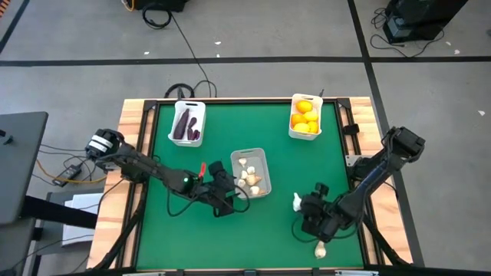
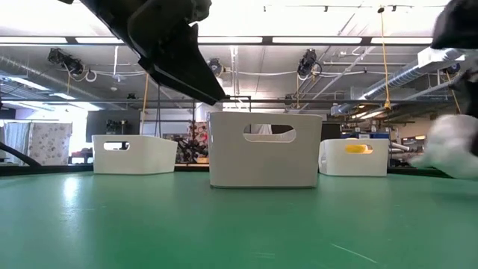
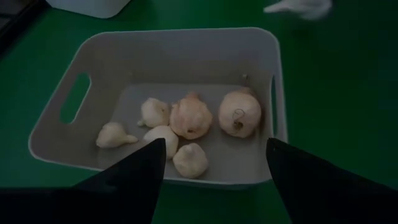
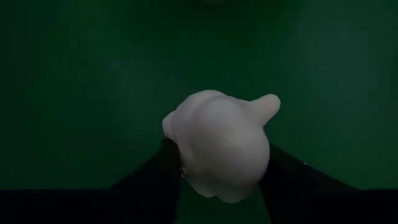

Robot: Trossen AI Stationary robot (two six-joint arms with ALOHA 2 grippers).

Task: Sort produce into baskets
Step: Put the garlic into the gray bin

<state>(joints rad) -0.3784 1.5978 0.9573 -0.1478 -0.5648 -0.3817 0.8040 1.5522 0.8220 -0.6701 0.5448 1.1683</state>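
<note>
The right gripper (image 4: 221,171) sits low over the green table (image 1: 192,161) near its front right corner, its jaws closed on a garlic bulb (image 4: 217,146) that fills the gap between the two fingers; the bulb's stem tip points away from the wrist and off to one side, so its long axis runs roughly along the line of the fingers. In the high view a second garlic bulb (image 1: 297,202) lies loose near the front edge, closer to the right arm than to the left. The garlic basket (image 1: 265,157) stands at mid-table, inward of the held bulb, so the carry appears to run across toward the left arm. The left gripper (image 3: 214,165) hovers at that basket's near rim, jaws spread and empty. The purple vegetables (image 1: 186,125) and the citrus (image 1: 304,116) lie in their own baskets at the far edge.
</note>
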